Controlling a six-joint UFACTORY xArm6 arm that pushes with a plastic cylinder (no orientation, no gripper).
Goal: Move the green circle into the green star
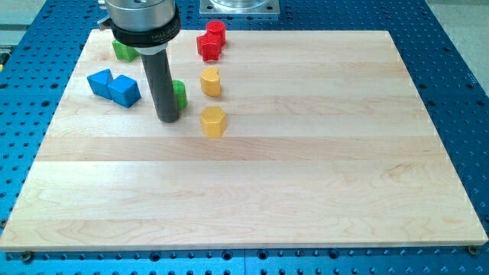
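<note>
— Step? 
— Contact, I judge: my tip (167, 118) (a bare rod, gripping nothing) stands touching the green circle (179, 93), half hiding it. 
— Next? 
— Push up-left toward the green star (122, 50) near the board's top edge; blue blocks (114, 85) crowd the left.

Dark rod upright, my tip (167, 119) on board, upper left.
</note>
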